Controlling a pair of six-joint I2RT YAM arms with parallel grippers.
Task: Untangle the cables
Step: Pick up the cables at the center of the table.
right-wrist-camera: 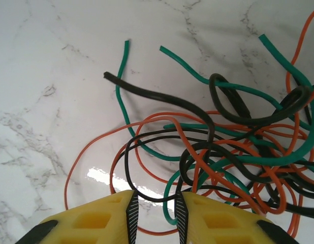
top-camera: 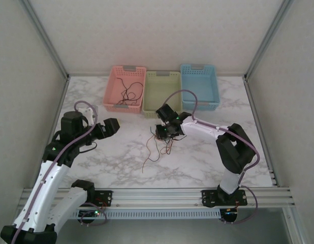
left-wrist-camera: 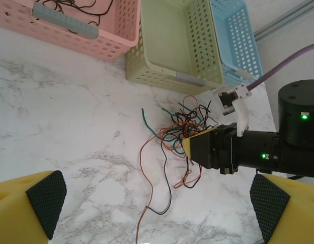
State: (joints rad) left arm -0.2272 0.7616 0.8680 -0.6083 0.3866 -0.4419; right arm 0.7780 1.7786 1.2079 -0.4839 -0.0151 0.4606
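Several cables (right-wrist-camera: 218,152) are tangled just ahead of the right pincer (right-wrist-camera: 154,198), whose tips are held narrowly apart; bare marble (right-wrist-camera: 50,71) is left beyond them. The left pincer (left-wrist-camera: 157,203) is spread wide, well short of them.

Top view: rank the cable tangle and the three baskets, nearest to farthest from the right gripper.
1. Cable tangle, under the right gripper.
2. Green basket, just behind it.
3. Pink basket, back left, and blue basket, back right: too close to call.

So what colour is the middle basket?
The middle basket is pale yellow-green; the left wrist view shows it best.
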